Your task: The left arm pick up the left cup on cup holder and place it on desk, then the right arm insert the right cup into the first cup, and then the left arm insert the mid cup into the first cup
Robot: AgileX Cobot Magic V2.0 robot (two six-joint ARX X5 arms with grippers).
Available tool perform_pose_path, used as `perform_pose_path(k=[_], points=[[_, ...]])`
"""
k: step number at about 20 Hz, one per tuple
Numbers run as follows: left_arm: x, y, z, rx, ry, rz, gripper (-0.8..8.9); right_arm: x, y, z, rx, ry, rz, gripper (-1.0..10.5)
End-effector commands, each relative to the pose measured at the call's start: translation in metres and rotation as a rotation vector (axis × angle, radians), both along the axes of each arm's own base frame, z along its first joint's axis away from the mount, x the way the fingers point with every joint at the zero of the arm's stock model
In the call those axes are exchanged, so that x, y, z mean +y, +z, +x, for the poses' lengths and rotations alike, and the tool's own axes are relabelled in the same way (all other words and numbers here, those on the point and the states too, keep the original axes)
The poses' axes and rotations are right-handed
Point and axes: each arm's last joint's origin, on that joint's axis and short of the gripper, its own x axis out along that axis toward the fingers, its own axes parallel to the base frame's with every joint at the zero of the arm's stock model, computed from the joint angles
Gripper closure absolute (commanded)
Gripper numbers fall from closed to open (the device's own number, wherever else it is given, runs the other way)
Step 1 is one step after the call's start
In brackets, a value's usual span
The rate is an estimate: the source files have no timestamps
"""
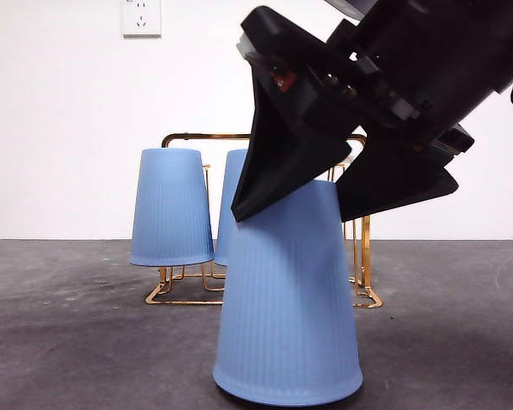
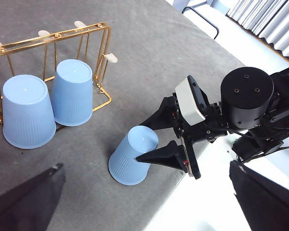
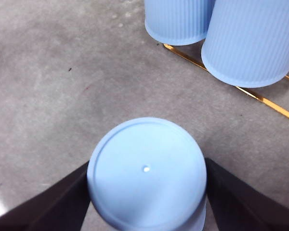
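Blue ribbed plastic cup [image 1: 288, 299], upside down, stands on the dark grey matte desk [image 1: 68, 325] in front of the gold wire cup holder [image 2: 53, 43], well apart from it. The right end effector [image 1: 325, 192] reaches down at a slant from above, its two black jaws set against opposite sides of the cup's top end, holding it. Two more blue cups [image 2: 73, 91] sit inverted on the cup holder, side by side. The left end effector [image 2: 144, 226] hangs high above the desk, jaws spread wide, holding nothing.
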Motion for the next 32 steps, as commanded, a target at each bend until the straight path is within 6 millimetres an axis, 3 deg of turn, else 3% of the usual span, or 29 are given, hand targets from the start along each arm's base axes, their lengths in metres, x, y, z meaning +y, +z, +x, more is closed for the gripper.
perform_pose_path(k=[1, 4, 8, 10, 13, 15, 18, 22, 27, 32], points=[[0.000, 0.006, -0.001, -0.022, -0.005, -0.010, 2.52, 0.003, -0.001, 0.000, -0.049, 0.007, -0.036, 6.5], [0.000, 0.006, -0.001, -0.023, -0.005, -0.010, 2.52, 0.004, -0.002, 0.001, -0.055, 0.004, -0.045, 6.5], [0.000, 0.006, -0.001, -0.023, -0.005, -0.010, 2.52, 0.005, 0.000, 0.001, -0.059, 0.003, -0.033, 4.4], [0.000, 0.006, 0.000, -0.023, -0.005, -0.010, 2.51, 0.006, 0.009, 0.002, -0.075, 0.005, 0.009, 4.2], [-0.001, 0.005, 0.003, -0.011, 0.006, -0.003, 2.52, 0.004, 0.047, -0.001, -0.077, 0.041, 0.067, 4.2], [-0.003, 0.003, 0.010, 0.000, 0.029, 0.021, 2.51, -0.006, 0.084, -0.007, -0.067, 0.062, 0.075, 4.2], [-0.010, 0.000, 0.030, -0.014, 0.068, 0.087, 2.51, -0.034, 0.140, -0.022, -0.074, 0.070, 0.074, 4.2], [-0.024, -0.008, 0.066, -0.002, 0.097, 0.137, 2.51, -0.076, 0.195, -0.044, -0.116, 0.066, 0.098, 4.2], [-0.049, -0.028, 0.111, 0.036, 0.067, 0.188, 2.51, -0.120, 0.236, -0.067, -0.190, 0.027, 0.187, 4.2], [-0.064, -0.045, 0.142, 0.030, 0.081, 0.241, 2.51, -0.146, 0.249, -0.081, -0.213, 0.024, 0.228, 4.2]])
